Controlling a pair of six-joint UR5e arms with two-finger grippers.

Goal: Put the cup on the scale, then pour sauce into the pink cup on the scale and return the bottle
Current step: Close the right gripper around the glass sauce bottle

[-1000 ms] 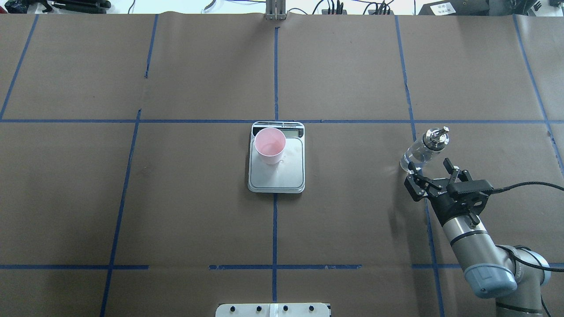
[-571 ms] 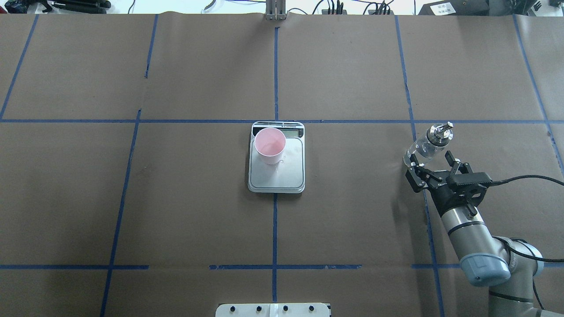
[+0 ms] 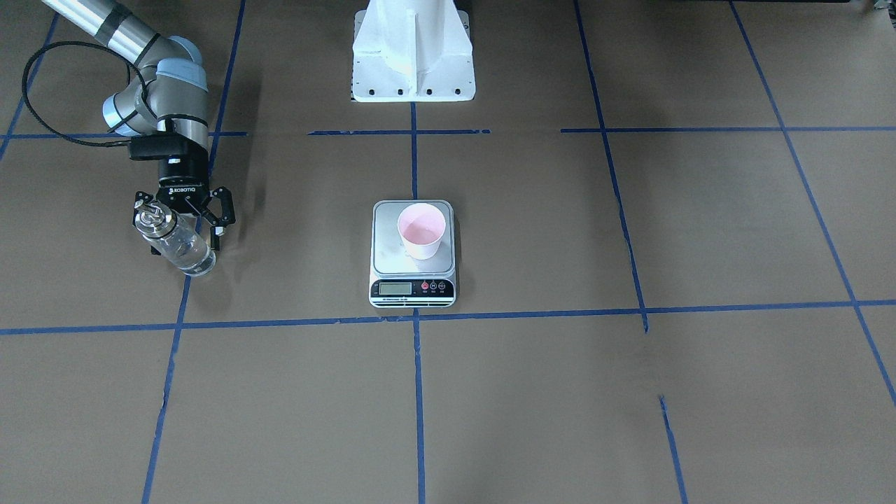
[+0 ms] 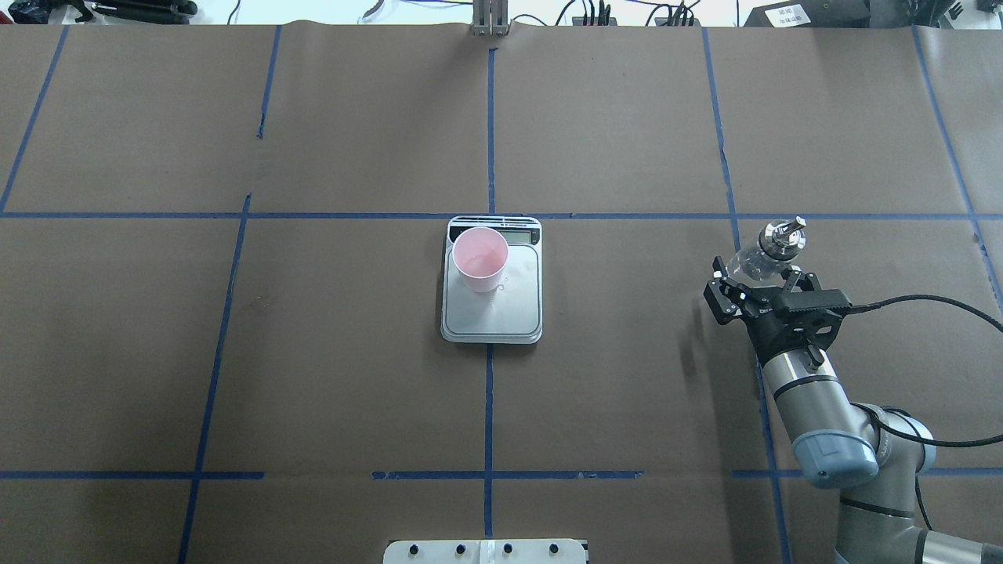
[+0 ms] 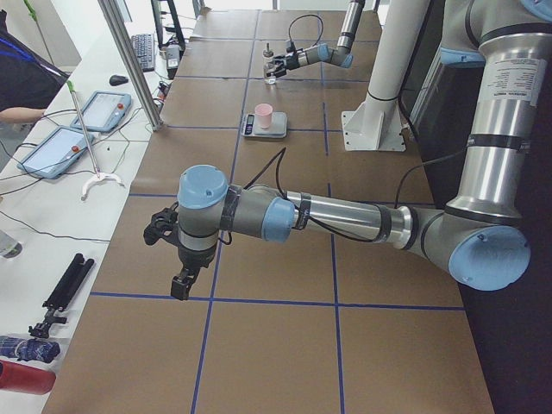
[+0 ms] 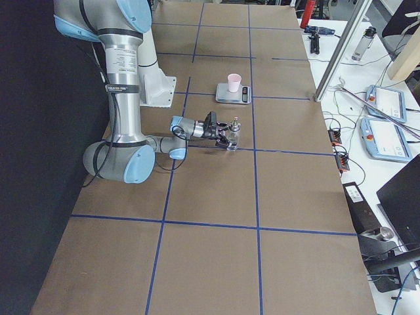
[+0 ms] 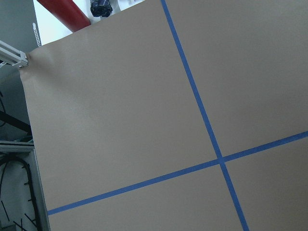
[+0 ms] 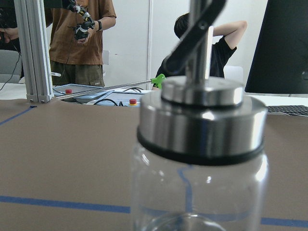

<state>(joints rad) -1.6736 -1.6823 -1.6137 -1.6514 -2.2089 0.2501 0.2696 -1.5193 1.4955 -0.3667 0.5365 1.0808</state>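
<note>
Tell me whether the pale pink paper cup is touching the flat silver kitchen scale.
Touching. The front-facing view shows the pink cup standing on the platform of the silver scale, no gap beneath.

**Brown desk, blue grid**

Brown paper covers the desk [image 4: 353,376], crossed by blue tape [image 4: 488,117]. The bottle [image 4: 756,262] stands on it between the spread right jaws. The scale [image 4: 501,309] lies well apart from them, at mid-desk.
</note>
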